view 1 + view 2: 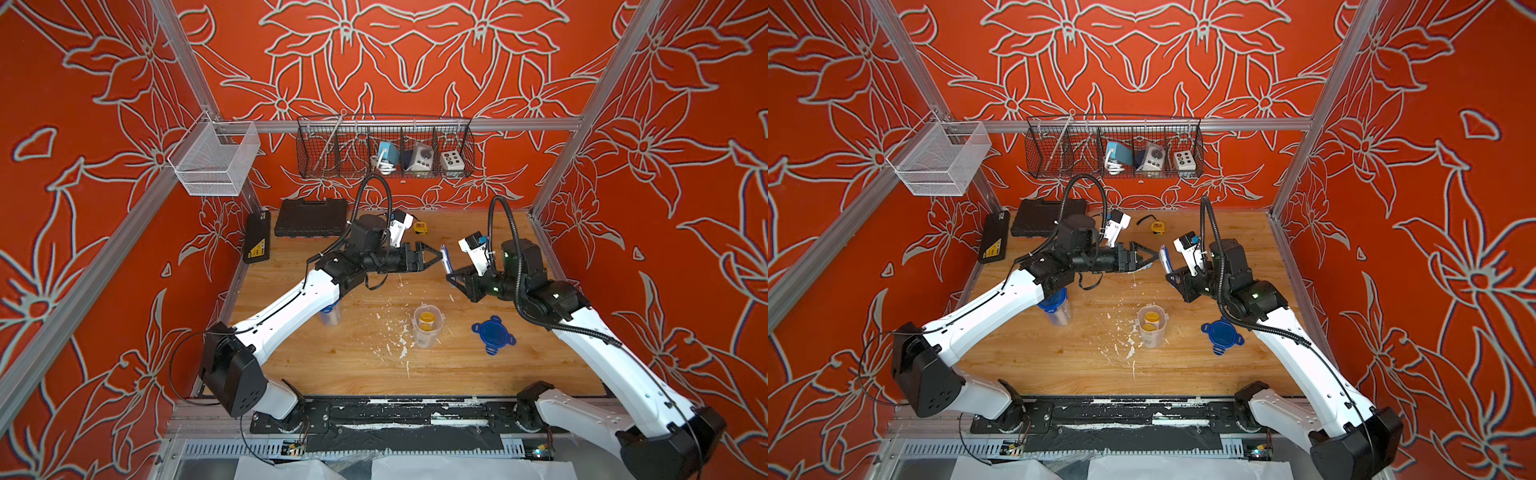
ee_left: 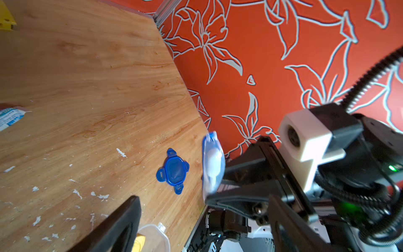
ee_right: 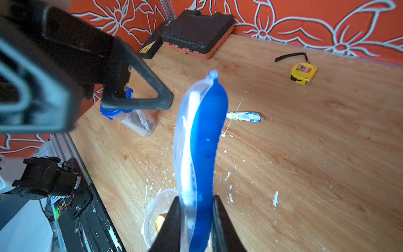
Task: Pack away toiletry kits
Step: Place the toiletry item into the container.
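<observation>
Toothbrush (image 3: pixel 200 141) ×1 clamped in right pincer (image 3: pixel 196 218); left pincer (image 1: pixel 436 255) spread wide. Lidded cup (image 1: pixel 1057 311), unlidded cup (image 1: pixel 1152 330), loose lid (image 1: pixel 1221 334), toothpaste tube (image 3: pixel 244 116): one each, print unreadable.

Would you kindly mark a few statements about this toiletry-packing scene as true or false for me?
1. The right gripper holds the toothbrush. True.
2. The left gripper is shut. False: its jaws stand open.
3. The open cup is empty. False: a yellow-capped bottle sits inside it.
4. The loose blue lid lies on the table, beside the open cup. True.
</observation>
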You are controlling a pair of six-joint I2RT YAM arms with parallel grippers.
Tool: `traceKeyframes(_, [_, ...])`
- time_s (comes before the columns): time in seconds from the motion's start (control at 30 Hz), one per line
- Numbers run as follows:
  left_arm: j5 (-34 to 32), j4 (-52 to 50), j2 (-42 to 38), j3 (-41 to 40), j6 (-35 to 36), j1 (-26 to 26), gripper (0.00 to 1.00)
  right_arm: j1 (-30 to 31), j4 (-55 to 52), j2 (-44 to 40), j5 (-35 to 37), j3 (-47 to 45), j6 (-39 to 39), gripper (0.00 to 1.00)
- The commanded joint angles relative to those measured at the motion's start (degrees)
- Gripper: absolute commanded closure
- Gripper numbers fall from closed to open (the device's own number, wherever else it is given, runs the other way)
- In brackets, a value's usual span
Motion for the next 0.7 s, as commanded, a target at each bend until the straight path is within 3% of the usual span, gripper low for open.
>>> traceKeyframes(0.0, [-2.65,-3.00,2.77,2.60,1.30,-0.59,0.13,0.88,-0.75,-0.73,0.75,-0.50,0.69,0.94])
traceKeyframes(0.43, [-3.30,-3.75,10.18,7.99,-0.06,-4.19,0.23,1.73,-1.38,-0.30,3.78,-0.69,-0.11,0.93])
traceKeyframes(0.57, [-2.84,-2.87,10.38,7.58,-0.41,-4.57,0.35,1.87,-1.73,0.31,4.17,-0.33,-0.73,0.94])
traceKeyframes(0.67, [-2.58,-3.13,10.69,7.71,0.25,-4.57,0.54,2.06,-1.66,-0.15,5.26,-0.75,-0.88,0.94])
